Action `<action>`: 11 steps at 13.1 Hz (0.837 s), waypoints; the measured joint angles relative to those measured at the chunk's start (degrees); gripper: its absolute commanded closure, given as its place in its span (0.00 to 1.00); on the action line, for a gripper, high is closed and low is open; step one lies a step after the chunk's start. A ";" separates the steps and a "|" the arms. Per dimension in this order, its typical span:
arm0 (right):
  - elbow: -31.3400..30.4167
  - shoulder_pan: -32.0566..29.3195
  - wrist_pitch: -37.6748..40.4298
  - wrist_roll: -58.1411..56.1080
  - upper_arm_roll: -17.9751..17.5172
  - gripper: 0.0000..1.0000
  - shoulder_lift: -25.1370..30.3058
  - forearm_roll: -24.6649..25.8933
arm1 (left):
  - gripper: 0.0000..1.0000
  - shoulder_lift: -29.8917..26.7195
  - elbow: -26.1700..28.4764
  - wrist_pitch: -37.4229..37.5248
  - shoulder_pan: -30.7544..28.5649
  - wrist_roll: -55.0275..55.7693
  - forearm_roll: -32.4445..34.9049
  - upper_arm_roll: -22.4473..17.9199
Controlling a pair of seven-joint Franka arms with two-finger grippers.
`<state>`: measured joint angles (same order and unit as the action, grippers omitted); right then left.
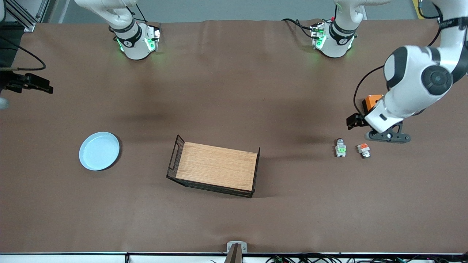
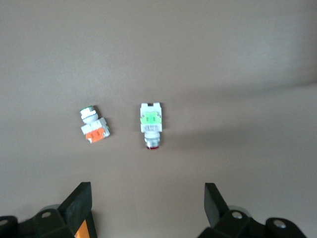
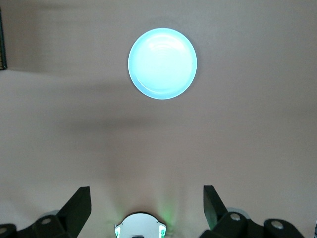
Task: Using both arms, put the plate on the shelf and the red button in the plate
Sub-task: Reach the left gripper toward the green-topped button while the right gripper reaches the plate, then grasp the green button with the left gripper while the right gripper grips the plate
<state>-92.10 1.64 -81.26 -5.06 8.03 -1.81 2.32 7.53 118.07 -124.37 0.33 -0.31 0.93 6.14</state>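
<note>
Wooden tray (image 1: 218,166) in front view and at right wrist view's edge, plate (image 3: 162,63), red button (image 2: 151,123)

Plate (image 1: 99,151): round, pale blue, glossy, low rim, empty, flat on desk toward right arm's end. Red button (image 1: 340,148): small grey-white piece, green patch, reddish end, lying on side toward left arm's end.

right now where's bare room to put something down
Free: the wooden tray floor holds nothing; bare cloth lies between the plate and the tray, and between the tray and the red button. Crowded: the left arm's end, where the red button, the orange-patched button, the orange box and the left gripper cluster.
</note>
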 measured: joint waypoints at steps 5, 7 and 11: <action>0.75 -0.12 -3.30 0.00 -0.01 0.00 -7.25 -0.22 | 0.00 8.33 0.72 -9.28 -2.45 -3.54 0.24 -0.04; 1.12 -0.12 -3.55 0.00 -0.05 0.00 -9.28 -1.20 | 0.00 10.71 0.72 -11.83 -2.53 -3.87 0.24 0.00; 1.28 -0.61 -3.96 0.00 -0.08 0.00 -13.35 -1.45 | 0.00 14.20 0.68 -15.83 -2.39 -3.88 0.24 0.12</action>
<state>-90.82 1.03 -85.22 -5.06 7.95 -15.17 0.87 21.73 118.75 -140.20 -2.06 -4.19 1.18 6.26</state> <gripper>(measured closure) 0.000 0.000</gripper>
